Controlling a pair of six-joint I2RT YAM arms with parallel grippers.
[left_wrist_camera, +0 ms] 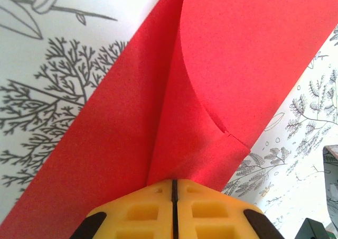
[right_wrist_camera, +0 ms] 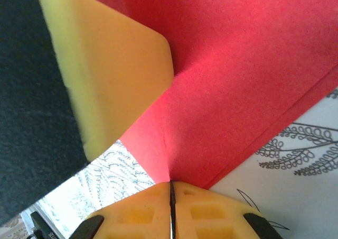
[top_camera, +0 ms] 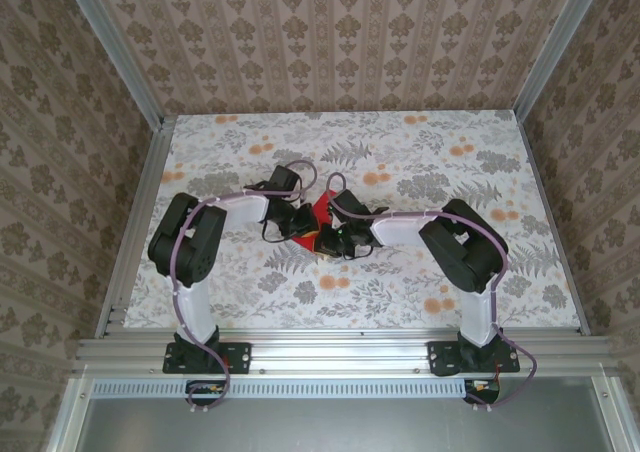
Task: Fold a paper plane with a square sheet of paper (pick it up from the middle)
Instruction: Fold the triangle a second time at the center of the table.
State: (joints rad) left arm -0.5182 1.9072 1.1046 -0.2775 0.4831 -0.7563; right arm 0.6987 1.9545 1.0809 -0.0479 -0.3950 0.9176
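Seen from above, two robot arms bend inward and meet over the middle of a floral-patterned tabletop (top_camera: 420, 162), well away from all four edges. Between their tips sits a thin, bright red sheet of paper (top_camera: 318, 215), small against the pattern and partly hidden by the black wrists. From the left wrist camera, the left gripper (left_wrist_camera: 173, 189) has its two yellow fingertips pressed together with only a thin dark line between them, and the red sheet of paper is pinched at that seam. The paper spreads away from the tips as a wide diagonal band, running from the lower left to the upper right of that view. One flap curls over in a smooth curve on top of the flatter layer beneath. From the right wrist camera, the right gripper (right_wrist_camera: 170, 189) is likewise closed tight, its yellow fingertips clamped on the paper where a faint crease rises straight up from them. In that same view a broad yellow finger pad (right_wrist_camera: 116, 64) on a black body, belonging to the left gripper, lies at the upper left across the red surface. Floral tabletop shows below the paper's lower edges.
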